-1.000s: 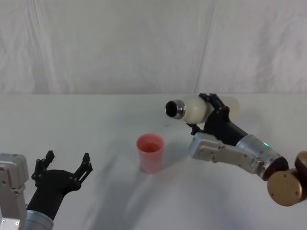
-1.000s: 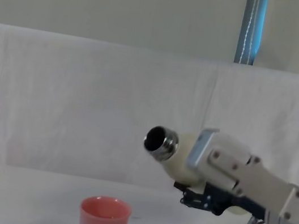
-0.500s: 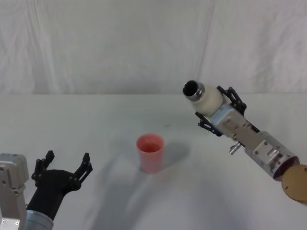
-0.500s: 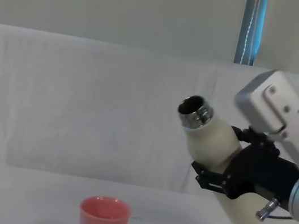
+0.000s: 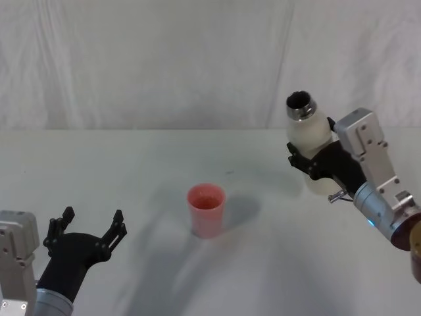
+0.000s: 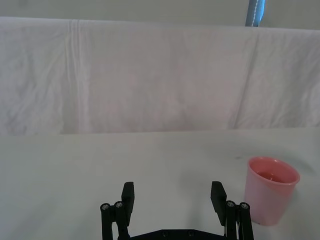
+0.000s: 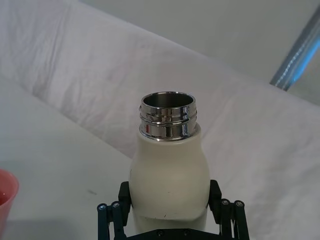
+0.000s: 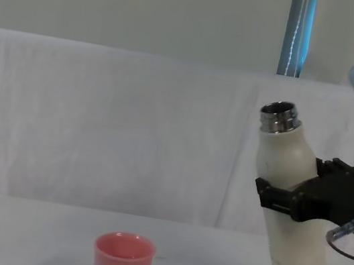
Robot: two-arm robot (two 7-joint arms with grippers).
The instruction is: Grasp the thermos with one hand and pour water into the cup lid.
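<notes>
Right gripper (image 5: 314,164) clamps the near-upright thermos (image 8: 287,205) at frame right above the white-draped bench (image 5: 131,171); pink cup lid (image 5: 206,209) stands centre; left gripper (image 5: 89,232) idles, jaws wide, lower left.

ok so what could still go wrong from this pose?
The thermos is uncapped, a little tilted, and held off the table by the right gripper; a jerk could spill leftover water or make it slip. If it is set down tilted, it may tip. The cup lid stands free and light, so a low sweep could knock it over. The left gripper is parked.
</notes>
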